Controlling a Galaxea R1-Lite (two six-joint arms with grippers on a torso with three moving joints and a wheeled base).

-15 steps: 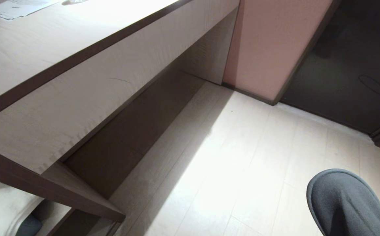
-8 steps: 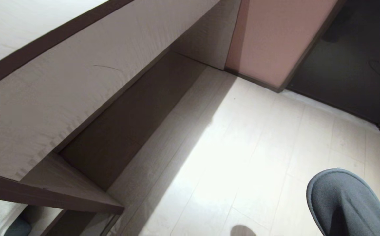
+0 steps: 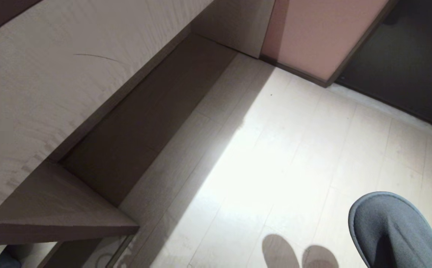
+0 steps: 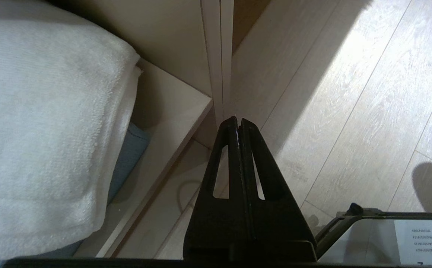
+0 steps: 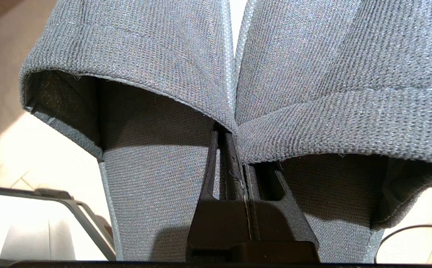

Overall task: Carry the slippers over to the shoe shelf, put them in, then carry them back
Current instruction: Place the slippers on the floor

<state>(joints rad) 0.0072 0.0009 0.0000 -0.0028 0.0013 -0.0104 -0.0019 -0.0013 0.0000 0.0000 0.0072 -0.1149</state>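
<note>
The right gripper (image 5: 234,149) was clamped tight, its two black fingers (image 5: 221,163) pressed together and pinching the inner edges of both slippers (image 5: 156,56) where they met. The pair hung from the gripper side by side, toes pointing away from the wrist; in the head view one grey toe (image 3: 391,227) showed at the lower right, while the arm itself was out of frame. The left gripper (image 4: 237,121) held nothing, its black fingers (image 4: 249,156) closed flat against each other and pointing downward toward the floor.
</note>
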